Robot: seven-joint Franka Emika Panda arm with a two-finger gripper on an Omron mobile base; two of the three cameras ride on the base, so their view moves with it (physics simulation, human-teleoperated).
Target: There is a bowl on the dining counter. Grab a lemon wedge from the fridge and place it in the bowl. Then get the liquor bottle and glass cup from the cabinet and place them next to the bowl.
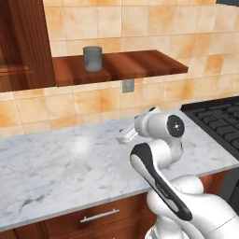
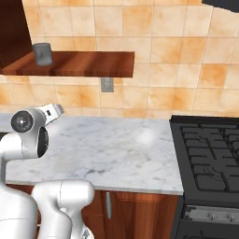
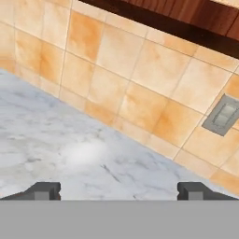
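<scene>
My gripper (image 3: 119, 191) hangs open over the marble counter (image 3: 56, 140), with its two dark fingertips (image 3: 44, 191) far apart and nothing between them. It faces the tiled wall. The white hand (image 1: 126, 136) juts out to the left of the folded arm, low above the counter (image 1: 60, 158); it also appears at the left (image 2: 52, 111). A dark wooden cabinet (image 1: 18, 42) hangs at the upper left. The bowl, the lemon wedge, the fridge and the liquor bottle are out of view.
A grey cup-like cylinder (image 1: 93, 58) (image 2: 43, 54) stands on an open wooden shelf (image 1: 140, 64); I cannot tell whether it is the glass cup. A wall outlet (image 1: 128, 85) (image 3: 223, 115) sits below the shelf. A black stove (image 2: 205, 154) borders the counter's right end.
</scene>
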